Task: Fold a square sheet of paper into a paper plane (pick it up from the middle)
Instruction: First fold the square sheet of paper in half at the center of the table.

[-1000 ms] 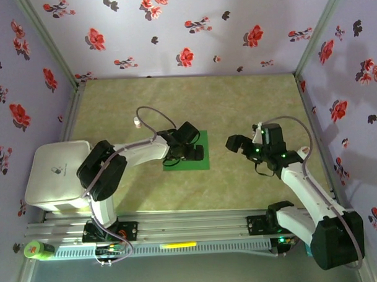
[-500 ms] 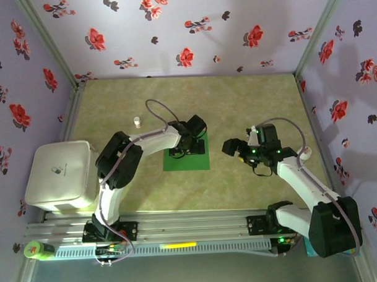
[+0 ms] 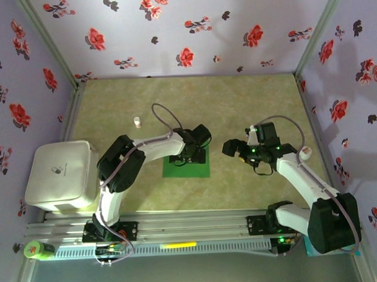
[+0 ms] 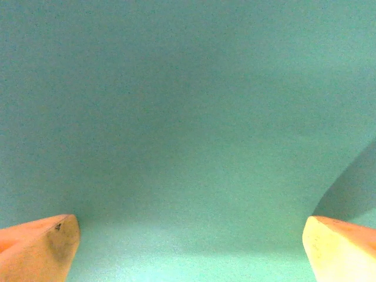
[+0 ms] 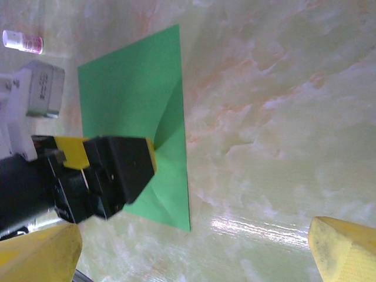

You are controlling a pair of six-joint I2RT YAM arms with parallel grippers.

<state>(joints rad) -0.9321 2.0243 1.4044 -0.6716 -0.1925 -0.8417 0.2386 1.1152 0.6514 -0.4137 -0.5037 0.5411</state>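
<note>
Square sheet of paper (image 3: 187, 169) lies on the counter (image 3: 255, 101) at the centre of the top view. A low ridge shows in it near the left end effector (image 3: 190, 154). That one's fingers (image 4: 41, 244) are spread wide, tips at the paper's middle. Right end effector (image 3: 232, 147) gapes just right of the sheet. Judgement: press lightly and close slowly, so the paper bunches between the pads without sliding.

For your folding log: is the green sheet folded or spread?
Spread: the square sheet of paper lies as a full square, bulging slightly beside the left end effector.
</note>
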